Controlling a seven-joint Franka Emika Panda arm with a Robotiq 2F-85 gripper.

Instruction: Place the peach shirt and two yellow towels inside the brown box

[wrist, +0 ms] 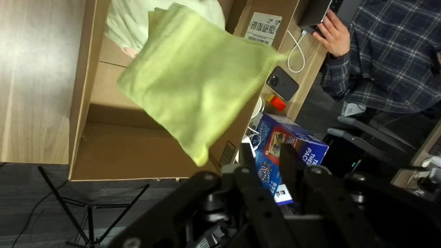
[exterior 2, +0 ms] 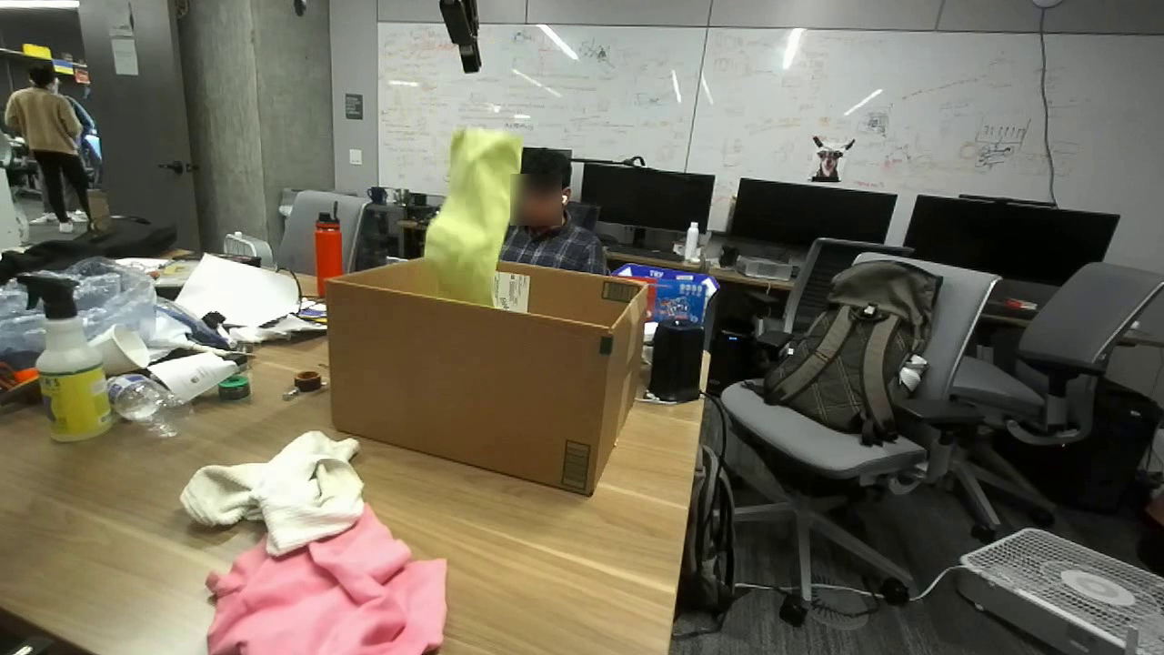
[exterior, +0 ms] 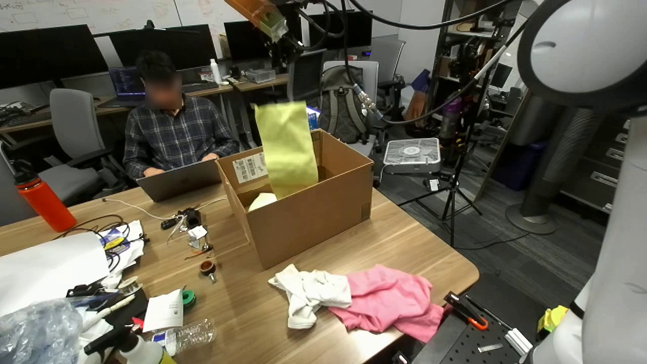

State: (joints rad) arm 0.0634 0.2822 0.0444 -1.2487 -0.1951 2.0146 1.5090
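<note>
Showing yel. towel (wrist: 200, 82): creased, blurry corner, prob. squarish

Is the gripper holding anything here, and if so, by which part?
Nothing is held: the gripper is open, and the yellow towel is in mid-air below, apart from it.

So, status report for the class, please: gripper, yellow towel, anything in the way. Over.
Gripper open, holding nothing. Yellow towel loose in midair at the opening of the brown cardboard box. Nothing seen blocking its drop.
</note>
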